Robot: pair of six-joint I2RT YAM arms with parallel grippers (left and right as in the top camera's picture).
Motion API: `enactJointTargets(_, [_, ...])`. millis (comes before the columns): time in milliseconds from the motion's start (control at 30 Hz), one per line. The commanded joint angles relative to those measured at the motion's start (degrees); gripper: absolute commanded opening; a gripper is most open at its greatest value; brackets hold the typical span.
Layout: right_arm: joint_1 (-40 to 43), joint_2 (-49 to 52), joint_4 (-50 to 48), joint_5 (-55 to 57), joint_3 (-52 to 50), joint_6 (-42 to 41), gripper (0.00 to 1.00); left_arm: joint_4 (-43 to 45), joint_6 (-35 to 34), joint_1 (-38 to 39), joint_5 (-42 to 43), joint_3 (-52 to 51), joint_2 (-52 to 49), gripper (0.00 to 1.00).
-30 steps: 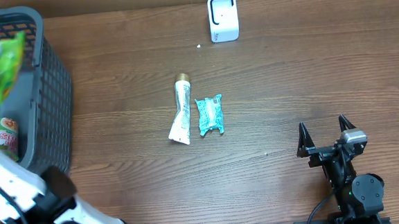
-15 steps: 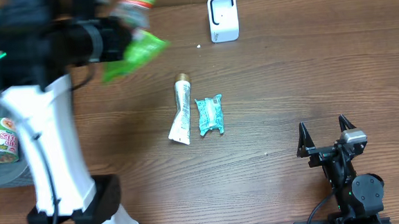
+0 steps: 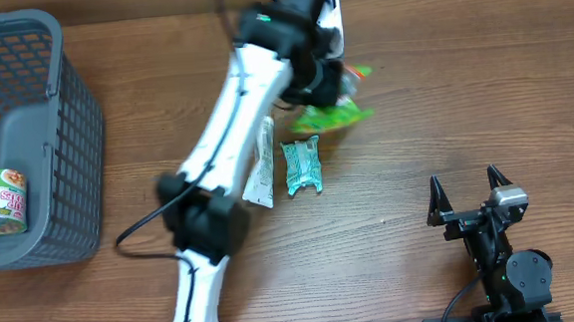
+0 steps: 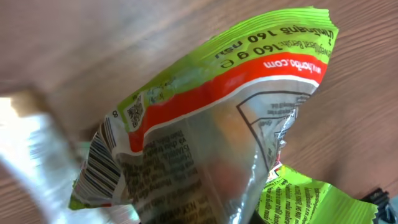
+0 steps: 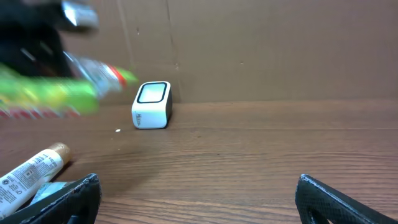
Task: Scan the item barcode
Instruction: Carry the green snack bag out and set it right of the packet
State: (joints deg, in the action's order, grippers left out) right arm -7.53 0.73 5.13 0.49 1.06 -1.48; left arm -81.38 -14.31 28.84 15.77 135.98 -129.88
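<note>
A green and red snack bag (image 3: 338, 111) hangs just in front of the white scanner (image 3: 332, 14) at the back of the table, with my left gripper (image 3: 320, 79) shut on it. The bag (image 4: 211, 137) fills the left wrist view, its barcode (image 4: 101, 165) at the lower left, and it hides the fingers there. From the right wrist the bag (image 5: 50, 94) is a blur to the left of the scanner (image 5: 152, 104). My right gripper (image 3: 466, 192) stands open and empty near the front right, its fingertips wide apart (image 5: 199, 205).
A white tube (image 3: 261, 163) and a teal packet (image 3: 302, 166) lie side by side mid-table, under the left arm's reach. A grey basket (image 3: 66, 145) at the far left holds a can (image 3: 0, 202). The tube (image 5: 31, 171) also shows at the right wrist view's lower left.
My left arm has swung the green bag from over the basket rightwards across the table to the scanner. The right arm has not moved.
</note>
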Motion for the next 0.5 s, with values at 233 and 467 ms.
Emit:
enactJointTargets(233, [-0.13,-0.57,-0.48,0.74,-0.59,0.24,1.0,4.96,-12.76,5.03,2.51,0.13,-11.52,0.04])
enactJointTargets(467, [-0.13,-0.57,-0.48,0.74,-0.59,0.24,1.0,4.9,-12.52,5.84,3.32,0.13,-15.65,0.65])
